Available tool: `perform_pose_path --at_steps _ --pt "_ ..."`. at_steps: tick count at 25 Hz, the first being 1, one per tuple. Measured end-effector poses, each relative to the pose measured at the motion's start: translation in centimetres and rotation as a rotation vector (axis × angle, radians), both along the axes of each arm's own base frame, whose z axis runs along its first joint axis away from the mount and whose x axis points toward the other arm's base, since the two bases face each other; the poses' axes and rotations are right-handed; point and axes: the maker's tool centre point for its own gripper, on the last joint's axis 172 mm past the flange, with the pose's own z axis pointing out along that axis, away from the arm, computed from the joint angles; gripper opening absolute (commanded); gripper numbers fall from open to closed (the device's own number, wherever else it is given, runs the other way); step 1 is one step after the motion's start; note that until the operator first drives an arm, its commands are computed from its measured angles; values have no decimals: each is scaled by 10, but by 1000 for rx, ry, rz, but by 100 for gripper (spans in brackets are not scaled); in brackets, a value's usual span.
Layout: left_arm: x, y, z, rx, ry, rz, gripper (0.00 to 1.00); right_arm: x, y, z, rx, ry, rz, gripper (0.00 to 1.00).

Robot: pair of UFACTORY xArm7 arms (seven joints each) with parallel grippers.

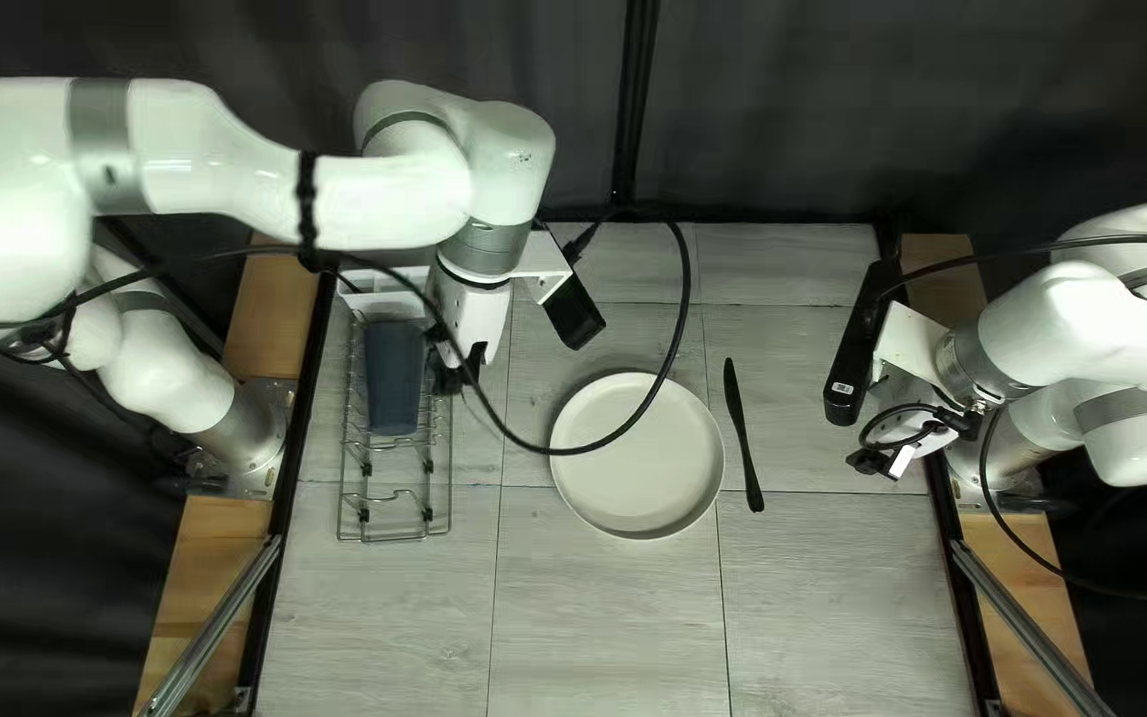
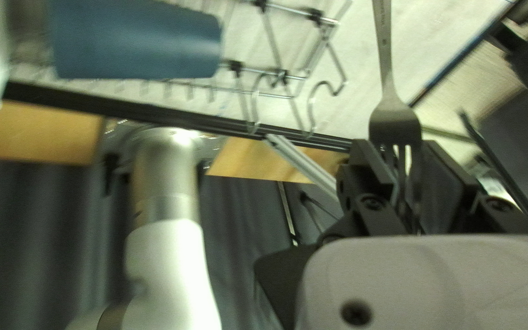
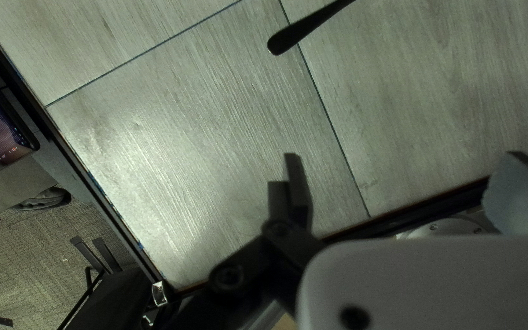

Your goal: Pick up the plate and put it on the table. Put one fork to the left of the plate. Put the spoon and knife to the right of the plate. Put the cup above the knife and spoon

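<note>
Fork [image 2: 395,119] of silvery metal has tines clamped in the left tool [image 1: 454,375].

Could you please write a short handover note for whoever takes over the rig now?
Left gripper: shut on the fork, at its tine end.
Right gripper: open, holding nothing.
Cup: in the wire rack.
Spoon: not visible.
Done: plate on the table, knife to its right.
To do: fork left of plate, spoon right, cup above knife and spoon.
</note>
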Motion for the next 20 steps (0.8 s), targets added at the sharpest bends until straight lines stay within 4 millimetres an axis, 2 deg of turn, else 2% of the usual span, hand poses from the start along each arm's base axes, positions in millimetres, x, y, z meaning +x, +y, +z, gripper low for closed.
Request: perform_pose_path --at_steps 7,12,20 --pt "2 -1 -5 -23 0 11 0 0 0 0 0 0 0 100" --pt "10 2 -31 -77 -34 137 0 0 0 0 0 0 0 100" --pt "30 -24 -60 -170 -56 259 0 0 0 0 0 0 0 100"
